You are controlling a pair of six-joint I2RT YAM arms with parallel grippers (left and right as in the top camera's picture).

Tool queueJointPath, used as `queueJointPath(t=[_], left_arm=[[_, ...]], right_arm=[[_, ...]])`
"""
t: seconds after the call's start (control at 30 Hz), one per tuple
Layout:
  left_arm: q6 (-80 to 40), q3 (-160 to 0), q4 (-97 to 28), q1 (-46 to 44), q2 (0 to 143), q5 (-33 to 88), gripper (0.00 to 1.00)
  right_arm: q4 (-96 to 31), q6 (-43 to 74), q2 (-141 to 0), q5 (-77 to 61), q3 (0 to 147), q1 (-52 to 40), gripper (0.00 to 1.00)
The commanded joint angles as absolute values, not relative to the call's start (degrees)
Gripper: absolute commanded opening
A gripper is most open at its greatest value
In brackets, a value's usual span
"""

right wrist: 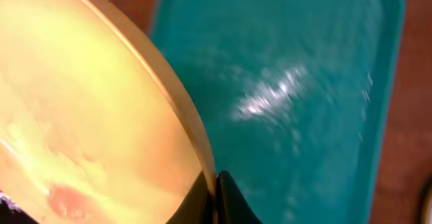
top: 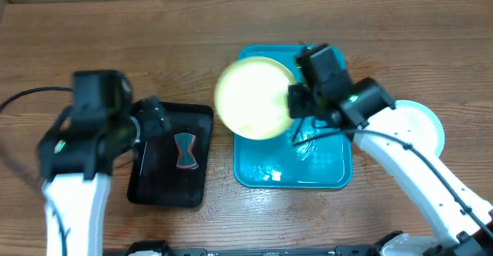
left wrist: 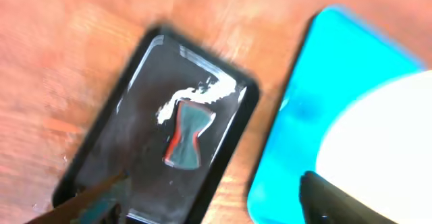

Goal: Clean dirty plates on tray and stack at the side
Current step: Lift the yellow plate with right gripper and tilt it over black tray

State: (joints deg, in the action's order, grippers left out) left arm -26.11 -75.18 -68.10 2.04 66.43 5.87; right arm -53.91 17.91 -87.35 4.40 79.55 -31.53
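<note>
From above, your right gripper (top: 296,102) pinches the yellow plate (top: 250,98) by its right rim, over the left side of the blue tray (top: 323,167). In the left wrist view, your left gripper (left wrist: 206,198) is spread wide above the black tray (left wrist: 135,116). In the right wrist view, fingers (right wrist: 233,207) squeeze the rim. The plate looks stiff, light and slippery; grip the rim. No words to read.
</note>
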Motion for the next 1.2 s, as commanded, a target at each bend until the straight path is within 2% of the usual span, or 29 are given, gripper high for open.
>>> queueJointPath(t=[0.0, 0.33, 0.73, 0.9, 1.17], left_arm=[[-23.70, -80.27, -69.08, 2.66, 59.90, 7.27, 1.00], [-23.75, -82.52, -71.00, 2.66, 51.94, 7.05, 1.00], [-23.75, -82.48, -73.93, 2.66, 52.12, 6.87, 1.00], [-23.75, -82.48, -73.93, 2.66, 52.12, 6.90, 1.00], [-23.75, -82.48, -73.93, 2.66, 52.12, 6.90, 1.00]], right_arm=[[-47.77, 17.56, -87.48, 12.21, 80.86, -39.44, 0.04], [-36.38, 17.56, -96.18, 26.68, 80.86, -54.17, 0.04], [-34.52, 17.56, -97.73, 57.69, 80.86, -68.18, 0.04], [-34.54, 17.54, -97.73, 64.71, 80.86, -71.50, 0.04], [-34.54, 15.94, -97.73, 67.70, 80.86, -72.75, 0.04]])
